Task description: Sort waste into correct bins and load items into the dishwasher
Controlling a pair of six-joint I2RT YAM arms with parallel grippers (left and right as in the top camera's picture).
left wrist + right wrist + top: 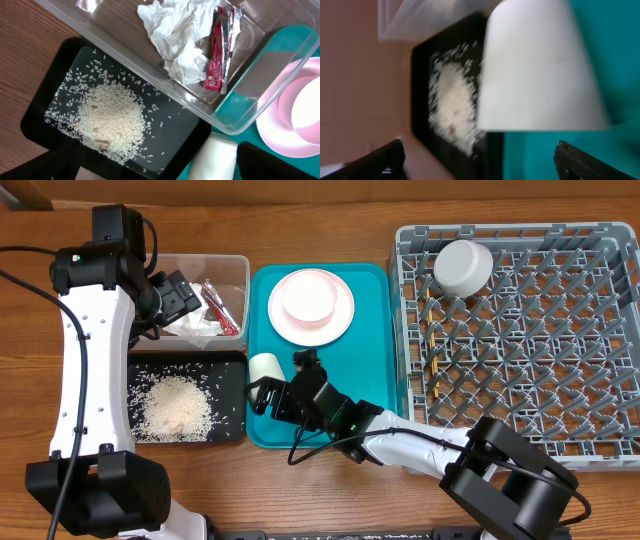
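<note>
The cup (265,367) lies on its side at the left edge of the teal tray (375,355), on the near half, just beside the black tray (232,370) that holds the rice (178,405). The right claw (479,150) is wide open with nothing in it. Its two fingers stand on either side of the cup, on the near side of it, and do not touch it.

The cup looks light, stiff and smooth, probably ceramic or hard plastic, so it may chip if it is dropped onto the pegs of the dish rack (610,330). Lying on its round wall, it will likely roll or skid away under a one-sided push. The safest hold seems to be square across the middle of the body, with both pads landing together. Which end is the mouth I cannot tell, so a grip on the rim is a poorer bet.

The left claw (160,156) is also open and empty, above the clear tub (238,265) where the tissue (175,45) and the red wrapper (216,55) lie. The pink bowl (308,295) sits on the pink plate (343,320) at the far end of the teal tray, and the grey bowl (462,267) is in the rack.
</note>
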